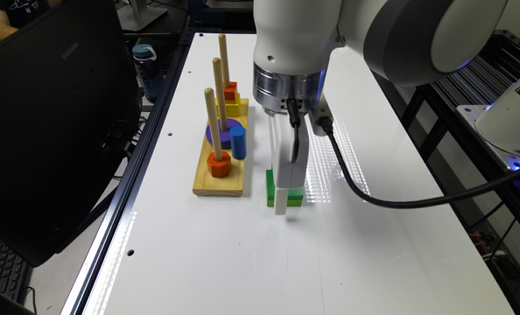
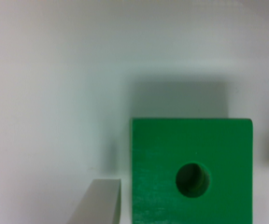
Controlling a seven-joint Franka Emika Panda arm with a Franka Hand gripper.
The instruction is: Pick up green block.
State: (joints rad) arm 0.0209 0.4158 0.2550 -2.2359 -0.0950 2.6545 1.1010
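Green block (image 2: 162, 163) flat on white table (image 1: 374, 245), between fingers of wide-spread gripper (image 2: 188, 200), gaps both sides.

The arm (image 1: 374, 30) is glossy white with a dark grey band at the big rounded joint. A ribbed silver collar (image 1: 286, 87) rings the wrist, dotted with small screws. A thick black cable (image 1: 400, 201) plugs in beneath it. The gripper (image 1: 282, 205) is white, its fingers (image 2: 99, 203) pale grey.
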